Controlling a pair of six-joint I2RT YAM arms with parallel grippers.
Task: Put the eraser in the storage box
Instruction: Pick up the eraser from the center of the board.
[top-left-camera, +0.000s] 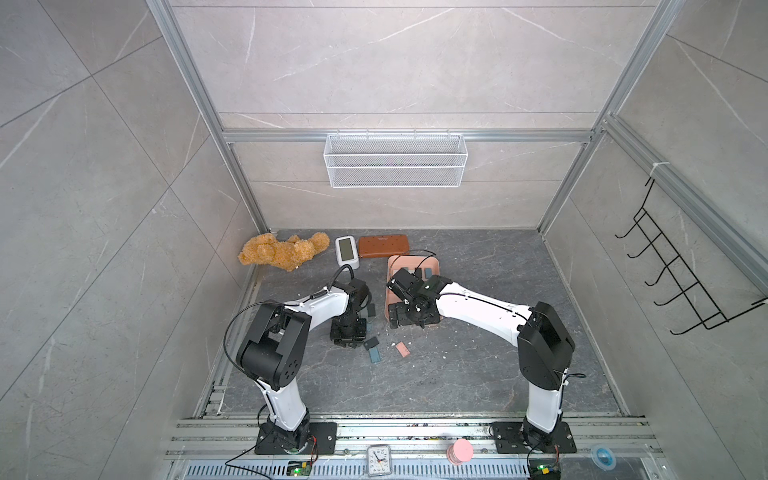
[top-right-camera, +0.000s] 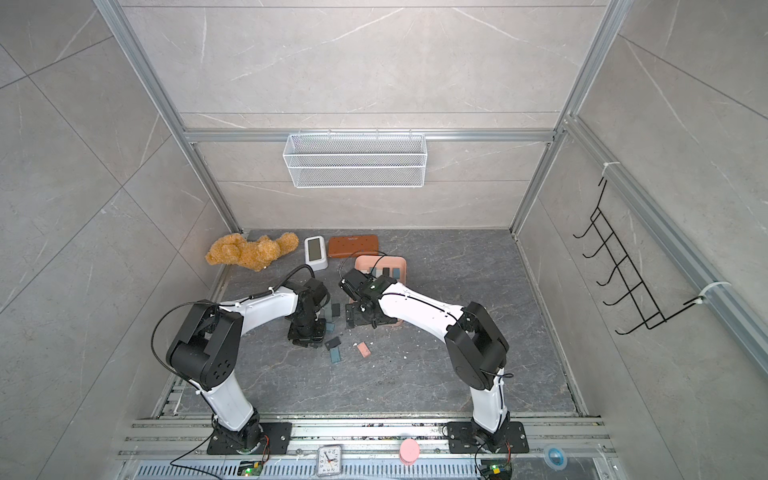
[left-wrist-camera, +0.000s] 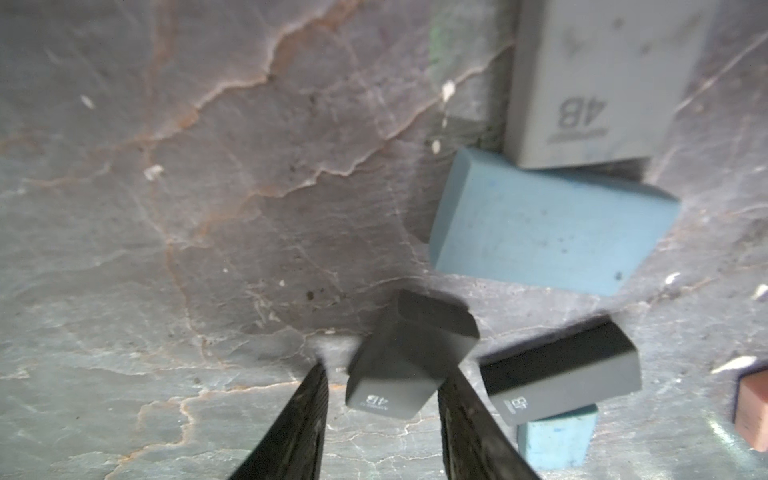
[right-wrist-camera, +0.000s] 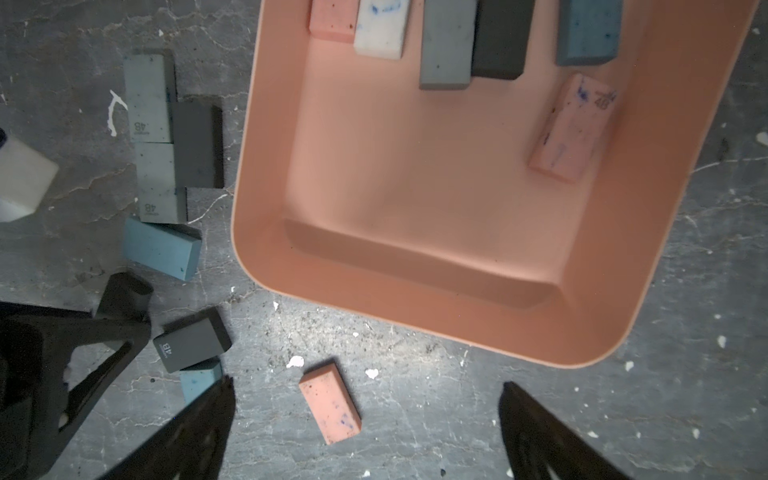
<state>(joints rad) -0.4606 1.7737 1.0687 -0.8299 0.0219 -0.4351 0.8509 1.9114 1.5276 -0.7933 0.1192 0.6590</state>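
Note:
A dark grey eraser (left-wrist-camera: 409, 357) marked 4B lies tilted on the floor between my left gripper's (left-wrist-camera: 384, 370) fingers. One finger touches it and a narrow gap shows at the other. In both top views that gripper (top-left-camera: 349, 332) points down, left of the salmon-pink storage box (top-left-camera: 432, 262). The box (right-wrist-camera: 415, 187) holds several erasers at its far end. My right gripper (right-wrist-camera: 368, 384) is open above the floor just off the box's near rim. A pink eraser (right-wrist-camera: 330, 409) lies on the floor under it.
More loose erasers, grey (right-wrist-camera: 151, 137), blue (right-wrist-camera: 162, 247) and dark (right-wrist-camera: 191, 338), lie left of the box. At the back are a teddy bear (top-left-camera: 282, 251), a white clock (top-left-camera: 347, 250) and a brown case (top-left-camera: 383, 246). A wire basket (top-left-camera: 395, 160) hangs on the back wall.

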